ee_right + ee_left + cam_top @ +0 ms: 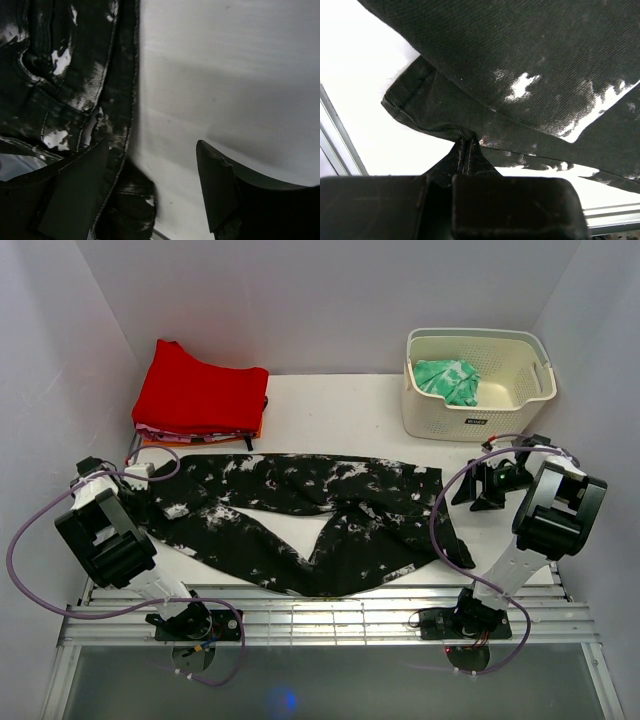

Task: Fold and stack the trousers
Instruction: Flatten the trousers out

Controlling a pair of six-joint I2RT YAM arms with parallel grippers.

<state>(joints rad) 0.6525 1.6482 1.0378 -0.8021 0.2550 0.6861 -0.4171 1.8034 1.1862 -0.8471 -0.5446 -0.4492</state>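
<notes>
Now: your left gripper (454,186) is clamped tight on a pinch of hem at a leg end of the trousers (300,510). The trousers lie spread flat across the middle of the table (330,405), legs running left and the wider end to the right. Your right gripper (150,192) stands wide with nothing held. The trousers' seamed edge lies near one finger (75,200), and the other finger is over bare table. A folded red garment (195,395) sits at far left. A basket (470,412) at far right holds a green cloth (448,380).
</notes>
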